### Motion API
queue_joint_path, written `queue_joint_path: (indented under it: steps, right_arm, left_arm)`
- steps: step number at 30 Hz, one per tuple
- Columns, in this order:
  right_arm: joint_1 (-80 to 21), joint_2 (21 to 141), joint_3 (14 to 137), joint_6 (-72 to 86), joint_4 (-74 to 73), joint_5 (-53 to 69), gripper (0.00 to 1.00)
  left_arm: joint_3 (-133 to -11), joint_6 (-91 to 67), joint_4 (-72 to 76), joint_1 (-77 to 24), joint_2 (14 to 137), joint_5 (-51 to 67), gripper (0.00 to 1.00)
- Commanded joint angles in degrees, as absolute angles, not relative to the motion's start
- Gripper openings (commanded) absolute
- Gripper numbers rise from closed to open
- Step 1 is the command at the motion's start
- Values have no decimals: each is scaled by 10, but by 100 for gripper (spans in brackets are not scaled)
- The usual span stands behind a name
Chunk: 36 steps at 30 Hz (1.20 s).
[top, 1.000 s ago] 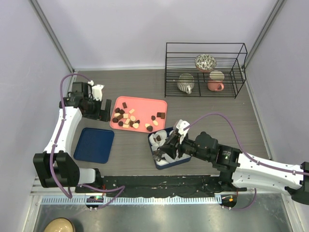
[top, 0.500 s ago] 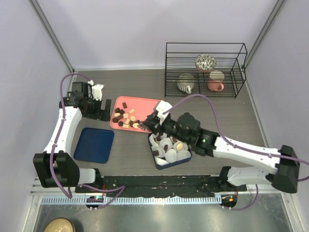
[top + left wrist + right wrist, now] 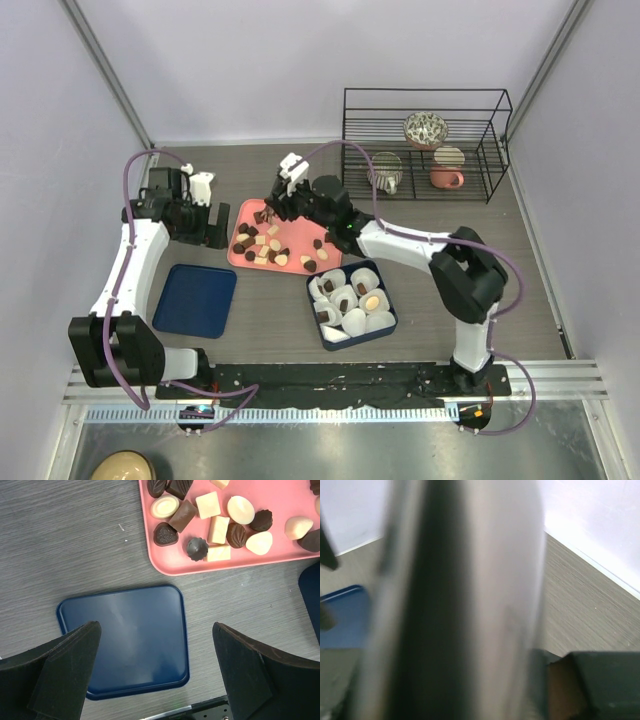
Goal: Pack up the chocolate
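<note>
Top view: bright, even overhead light; short soft shadows on the desk; sharp throughout.
Left wrist: desk grain in focus; pale diffuse sheen on the blue tray; left fingers dark, soft-edged.
Right wrist: heavy blur, grey-and-dark vertical smear across most of the frame; wall at top right washed out.

We see a grey wood-grain table filling the middle of the top view. Four things rest directly on it. A pink tray sits at the centre, and a flat dark blue tray lies to its lower left, close by. A dark blue box sits just below the pink tray's right end. A black wire rack stands at the upper right.
</note>
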<state>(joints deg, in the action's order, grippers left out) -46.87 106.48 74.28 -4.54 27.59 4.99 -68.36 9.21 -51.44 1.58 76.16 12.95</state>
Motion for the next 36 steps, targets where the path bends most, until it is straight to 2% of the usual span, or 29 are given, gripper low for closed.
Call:
queue_joint_path:
  steps: [1,7,21,27,36]
  right_arm:
    - [-459,1113,832,-33,344,62,44]
    - [-459,1203,904,-17,357,27,53]
    - [-478,1274,951,-28,334,-36,53]
    - [-490,1260,916,-36,330,-60,48]
    - [-490,1228,861,-51,349,-83,29]
  left_arm:
    - [-709,93,-508,14,765,124,100]
    - [-708,96,-508,16,762,120,100]
    - [-706,99,-511,16,754,118,100]
    - [-704,101,-511,18,752,117,100]
    - [-696,100,-512,18,745,119,100]
